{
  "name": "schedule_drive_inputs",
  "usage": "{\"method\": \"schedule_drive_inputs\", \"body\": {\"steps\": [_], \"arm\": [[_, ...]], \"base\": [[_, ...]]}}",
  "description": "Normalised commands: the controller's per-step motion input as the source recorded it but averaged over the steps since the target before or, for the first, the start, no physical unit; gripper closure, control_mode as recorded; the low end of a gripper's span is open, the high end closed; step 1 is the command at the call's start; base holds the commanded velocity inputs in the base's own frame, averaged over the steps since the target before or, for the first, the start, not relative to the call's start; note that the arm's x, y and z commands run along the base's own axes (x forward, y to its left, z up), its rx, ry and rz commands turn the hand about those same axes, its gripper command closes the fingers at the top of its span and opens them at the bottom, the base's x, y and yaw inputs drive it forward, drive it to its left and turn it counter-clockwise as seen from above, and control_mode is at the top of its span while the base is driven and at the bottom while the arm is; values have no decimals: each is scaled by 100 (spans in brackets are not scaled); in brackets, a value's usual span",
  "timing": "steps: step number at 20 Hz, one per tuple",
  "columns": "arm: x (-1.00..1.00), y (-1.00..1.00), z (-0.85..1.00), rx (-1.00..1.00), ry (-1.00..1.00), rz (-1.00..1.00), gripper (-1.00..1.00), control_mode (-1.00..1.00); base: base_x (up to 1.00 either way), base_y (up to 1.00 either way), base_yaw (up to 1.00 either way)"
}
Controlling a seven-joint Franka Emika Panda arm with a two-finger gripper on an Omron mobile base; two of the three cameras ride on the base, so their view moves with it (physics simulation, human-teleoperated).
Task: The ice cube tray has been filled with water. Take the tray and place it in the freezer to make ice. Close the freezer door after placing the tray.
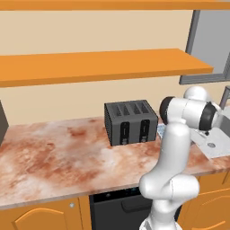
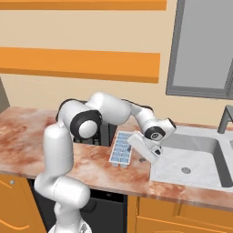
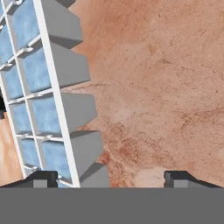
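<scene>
The gripper [image 2: 146, 158] is held low over the counter [image 2: 27, 141] with jaws spread wide (nothing between them), just beside the ice cube tray [image 2: 122, 149], which lies near the sink's [image 2: 191, 157] left edge; the toaster [image 1: 130, 122] stands behind.

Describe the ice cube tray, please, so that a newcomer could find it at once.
Start at the marbled counter and find the sink set into it. Just left of the sink, by the black toaster, lies the ice cube tray: flat, pale blue, white-rimmed, divided into little square cells.
</scene>
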Motion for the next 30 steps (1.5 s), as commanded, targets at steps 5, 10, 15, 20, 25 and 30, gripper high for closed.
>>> {"method": "schedule_drive_inputs", "body": {"steps": [5, 10, 15, 20, 25, 30], "arm": [[-16, 91, -20, -1, 0, 0, -100, -100], [-13, 64, -46, -1, 0, 1, -100, -100], [0, 29, -51, 0, 0, 3, 100, -100], [3, 36, -19, -1, 0, 0, 100, -100], [-24, 5, 0, 0, 0, -1, 100, -100], [-80, 0, 54, 0, -4, 2, 100, -100]], "base": [[0, 0, 0], [0, 0, 0], [0, 0, 0], [0, 0, 0], [0, 0, 0], [0, 0, 0]]}}
